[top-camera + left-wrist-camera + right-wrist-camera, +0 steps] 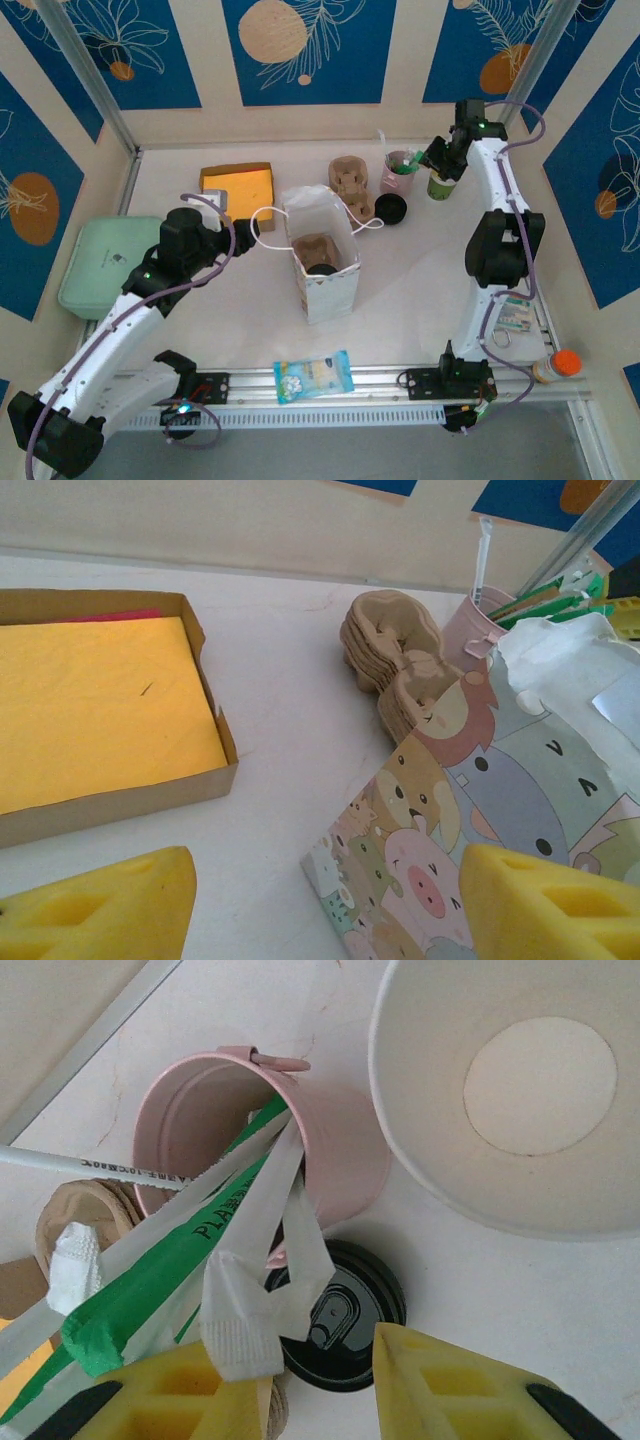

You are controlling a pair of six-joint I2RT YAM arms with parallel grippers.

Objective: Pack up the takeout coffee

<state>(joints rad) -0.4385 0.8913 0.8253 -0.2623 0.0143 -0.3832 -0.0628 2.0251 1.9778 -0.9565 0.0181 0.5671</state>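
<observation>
Yellow pads (440, 1390) of our right gripper (322, 1360) stand apart, clamping nothing. Ahead of them and off to one side sits the paper cup (520, 1090), upright and empty. We judge it light, thin-walled and easily crushed, so we would pinch gently across its sides below the rim. Pink cup (340, 1150) crowds beside it; black lid (345, 1320) lies under our fingertips. Our left gripper (325, 905) is spread, empty.

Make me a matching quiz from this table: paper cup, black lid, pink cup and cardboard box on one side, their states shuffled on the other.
Things:
1. paper cup
2. black lid
3. pink cup
4. cardboard box

States:
a. yellow inside
b. stuffed full
c. empty
d. lying flat

Pairs: 1-c, 2-d, 3-b, 4-a
</observation>
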